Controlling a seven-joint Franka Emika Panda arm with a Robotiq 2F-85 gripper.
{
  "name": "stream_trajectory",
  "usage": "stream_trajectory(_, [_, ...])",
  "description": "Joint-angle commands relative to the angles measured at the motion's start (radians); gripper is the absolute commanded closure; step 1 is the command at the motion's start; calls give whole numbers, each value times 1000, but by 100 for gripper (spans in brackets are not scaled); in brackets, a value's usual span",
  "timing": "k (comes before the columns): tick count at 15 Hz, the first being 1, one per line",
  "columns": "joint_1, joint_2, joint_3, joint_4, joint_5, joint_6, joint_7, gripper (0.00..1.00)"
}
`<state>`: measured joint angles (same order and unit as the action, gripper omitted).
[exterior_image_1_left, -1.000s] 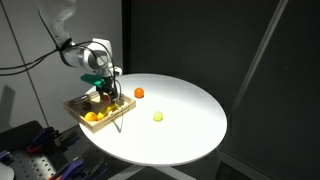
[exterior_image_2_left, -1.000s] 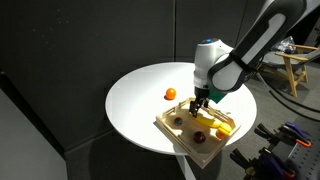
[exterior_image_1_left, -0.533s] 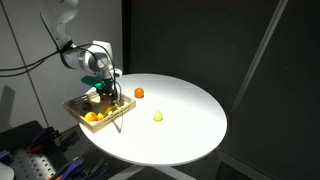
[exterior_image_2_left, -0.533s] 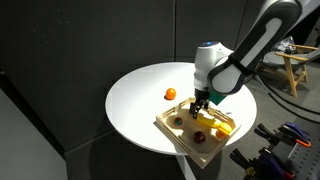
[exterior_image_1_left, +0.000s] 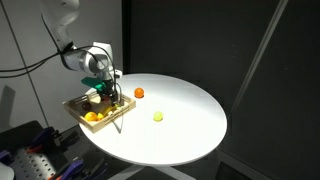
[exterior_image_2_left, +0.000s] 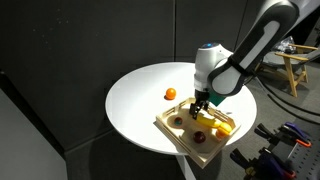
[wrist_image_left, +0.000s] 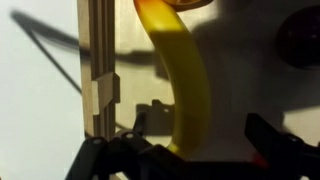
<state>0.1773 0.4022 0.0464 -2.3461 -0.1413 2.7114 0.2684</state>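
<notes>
The hand (exterior_image_2_left: 198, 106) hangs wide open and empty, straddling the banana (wrist_image_left: 185, 80) in the tray (exterior_image_2_left: 176, 140) at the desk (exterior_image_2_left: 140, 95) edge. One finger is close to the tray wall; descending off-centre could jam against it or roll the banana aside.

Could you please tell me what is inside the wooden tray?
Inside the wooden tray lie a yellow banana, dark round pieces and an orange piece. The open gripper hangs over the banana's end, near the tray's side wall, and hides whatever lies beneath it.
</notes>
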Motion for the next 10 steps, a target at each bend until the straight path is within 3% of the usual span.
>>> stream_trajectory(1, [0, 14, -7, 11, 24, 14, -27, 0])
stream_trajectory(10, [3, 31, -18, 17, 21, 14, -25, 0])
